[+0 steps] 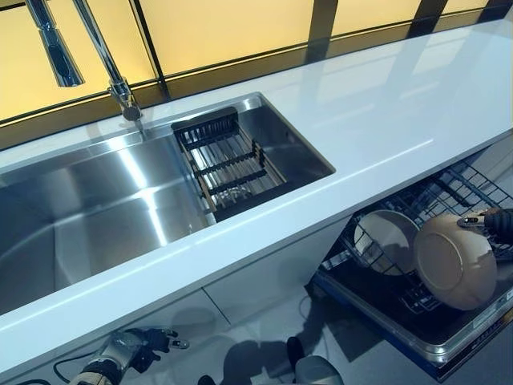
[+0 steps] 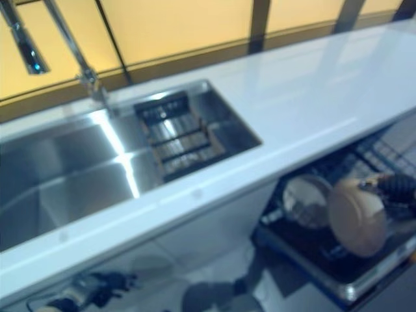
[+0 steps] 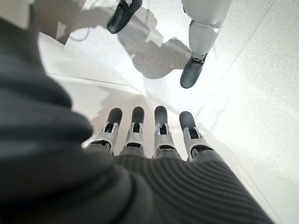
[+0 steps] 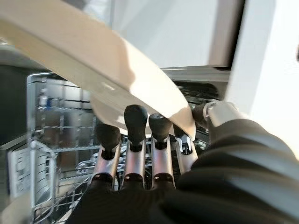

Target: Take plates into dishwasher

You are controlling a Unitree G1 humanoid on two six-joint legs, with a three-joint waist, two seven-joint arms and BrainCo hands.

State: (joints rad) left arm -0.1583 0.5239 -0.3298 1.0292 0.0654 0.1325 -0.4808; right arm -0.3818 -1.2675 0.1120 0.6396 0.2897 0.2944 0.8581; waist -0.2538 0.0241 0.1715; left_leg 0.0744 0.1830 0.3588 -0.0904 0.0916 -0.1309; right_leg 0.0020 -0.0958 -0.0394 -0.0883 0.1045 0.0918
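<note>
My right hand (image 1: 495,224) is shut on the rim of a beige plate (image 1: 454,261) and holds it on edge over the open dishwasher's wire rack (image 1: 473,188). In the right wrist view the plate (image 4: 117,60) lies pinched between the fingers (image 4: 136,122) and the thumb. A second, paler plate (image 1: 385,240) stands in the rack just left of the held one. My left hand (image 1: 136,346) hangs low by the floor under the counter, fingers straight, and holds nothing; its fingers (image 3: 161,123) point at the floor.
A white counter (image 1: 385,112) runs above the dishwasher. A steel sink (image 1: 104,208) holds a black wire drainer (image 1: 228,164), with a tap (image 1: 108,68) behind it. White cabinet fronts (image 1: 256,281) stand left of the dishwasher.
</note>
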